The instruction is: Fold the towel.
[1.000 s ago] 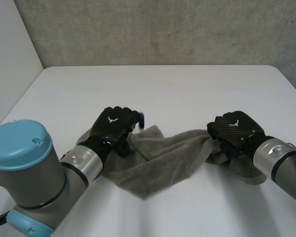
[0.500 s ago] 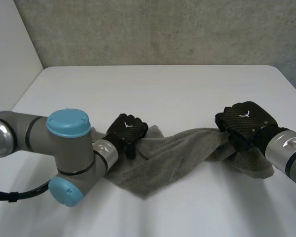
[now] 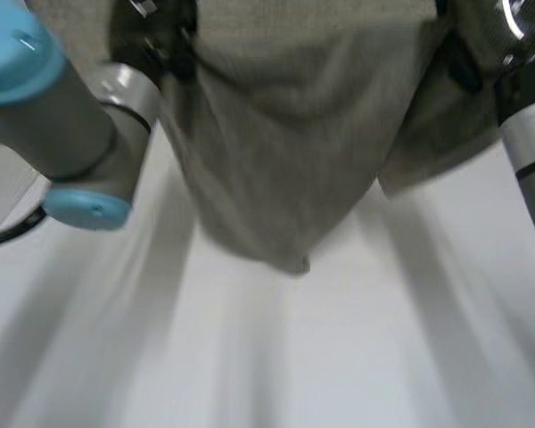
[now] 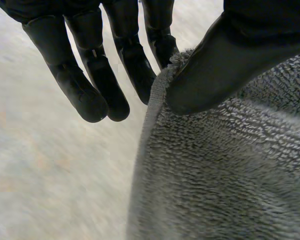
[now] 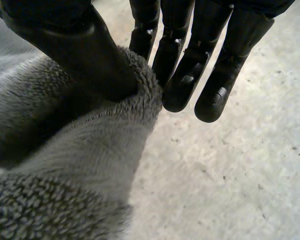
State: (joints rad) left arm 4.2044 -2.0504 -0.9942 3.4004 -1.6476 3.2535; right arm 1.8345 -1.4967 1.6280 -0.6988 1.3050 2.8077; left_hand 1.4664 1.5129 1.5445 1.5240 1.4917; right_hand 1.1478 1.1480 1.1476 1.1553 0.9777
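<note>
White table (image 3: 357, 357) lies below the towel (image 3: 285, 152), which is held up, spread between the left arm (image 3: 80, 116) and right arm (image 3: 530, 152). Left hand (image 4: 130, 55) pinches one towel edge between thumb and fingers. Right hand (image 5: 185, 55) pinches another edge likewise. The towel's lowest corner hangs free.

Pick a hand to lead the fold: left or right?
Left, probably. The left hand pinches a flat towel edge under its thumb; the right hand has the cloth bunched round its thumb, which may fold less cleanly.
</note>
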